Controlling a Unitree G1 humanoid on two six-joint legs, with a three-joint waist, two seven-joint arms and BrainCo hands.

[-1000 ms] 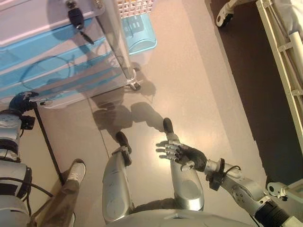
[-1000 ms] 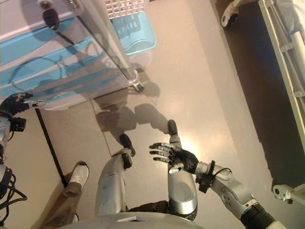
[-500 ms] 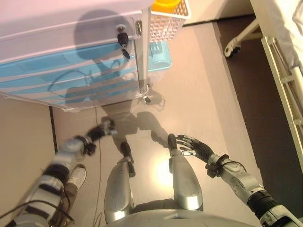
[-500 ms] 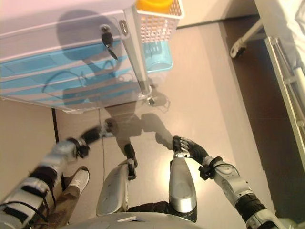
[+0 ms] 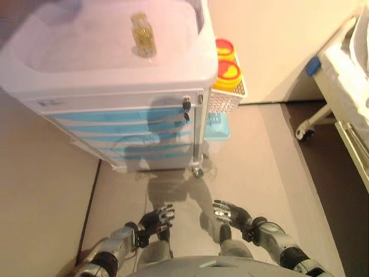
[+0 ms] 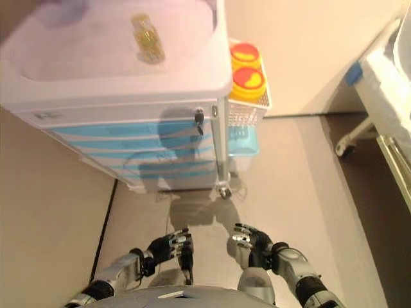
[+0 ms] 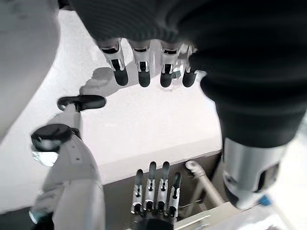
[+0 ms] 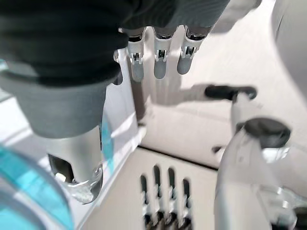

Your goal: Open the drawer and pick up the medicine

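We are holding both hands low over the floor (image 5: 259,150), well short of the cart (image 5: 115,109), and neither is touching anything. Our left hand (image 5: 157,218) is hanging with its fingers (image 7: 142,67) loosely straight and spread apart, empty; our right hand (image 5: 230,212) is doing the same beside it, fingers (image 8: 160,62) relaxed and apart, holding nothing.

The cart is standing ahead of us, white with blue drawers (image 5: 124,135), and all the drawers are sitting closed. A key (image 5: 186,107) is hanging from the lock at the upper right corner of the cart's front. On the cart's top a small medicine bottle (image 5: 142,35) with yellowish contents is standing upright, apart from both hands. A white mesh basket (image 5: 226,95) is hanging on the cart's right side, carrying two round containers with red and yellow lids (image 5: 228,70). Part of a bed (image 5: 351,86) is showing at the right edge.
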